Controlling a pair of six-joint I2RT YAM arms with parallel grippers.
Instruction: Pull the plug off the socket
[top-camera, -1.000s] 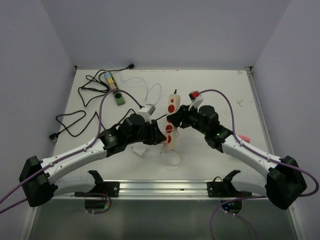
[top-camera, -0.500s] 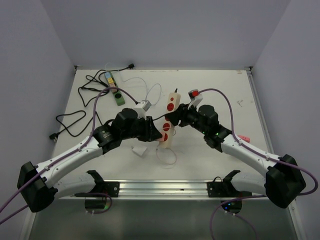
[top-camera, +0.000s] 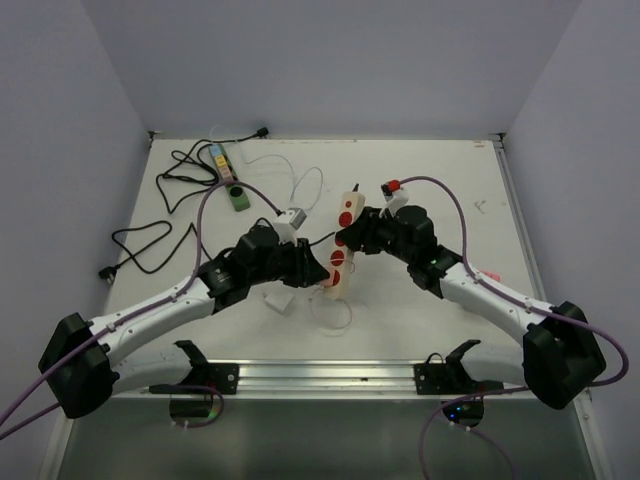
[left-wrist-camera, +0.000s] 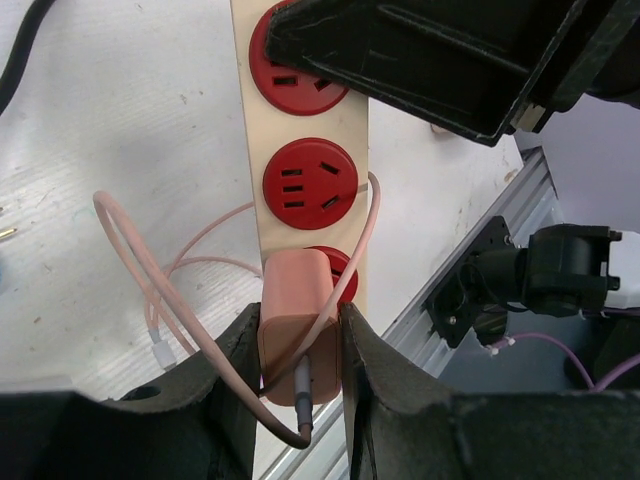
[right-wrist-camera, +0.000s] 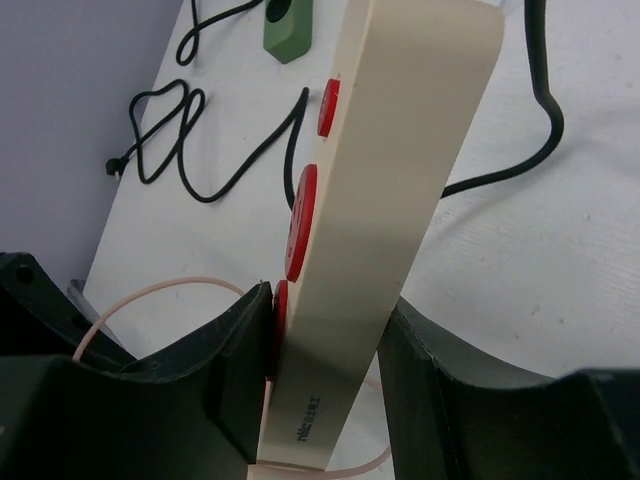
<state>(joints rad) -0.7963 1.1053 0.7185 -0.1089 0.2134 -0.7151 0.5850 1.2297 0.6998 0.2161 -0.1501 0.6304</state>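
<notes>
A cream power strip (top-camera: 343, 240) with red sockets (left-wrist-camera: 309, 181) is lifted and tilted at the table's centre. My right gripper (top-camera: 350, 236) is shut across its body; in the right wrist view the black fingers (right-wrist-camera: 240, 350) clamp both sides of the strip (right-wrist-camera: 400, 180). A pink plug (left-wrist-camera: 296, 290) sits at the lowest red socket, its prongs hidden. My left gripper (left-wrist-camera: 298, 318) is shut on that plug from both sides, at the strip's near end (top-camera: 325, 275). The plug's thin pink cable (left-wrist-camera: 130, 260) loops down onto the table.
A green-ended multicoloured strip (top-camera: 228, 178) and black cables (top-camera: 150, 240) lie at the back left. A white cable (top-camera: 305, 180) curls behind the strip. A small white adapter (top-camera: 279, 300) rests under the left arm. A metal rail (top-camera: 330, 375) runs along the near edge.
The left arm swung left and came back right, and the strip's near end swayed with it. Both grips stay the same.
</notes>
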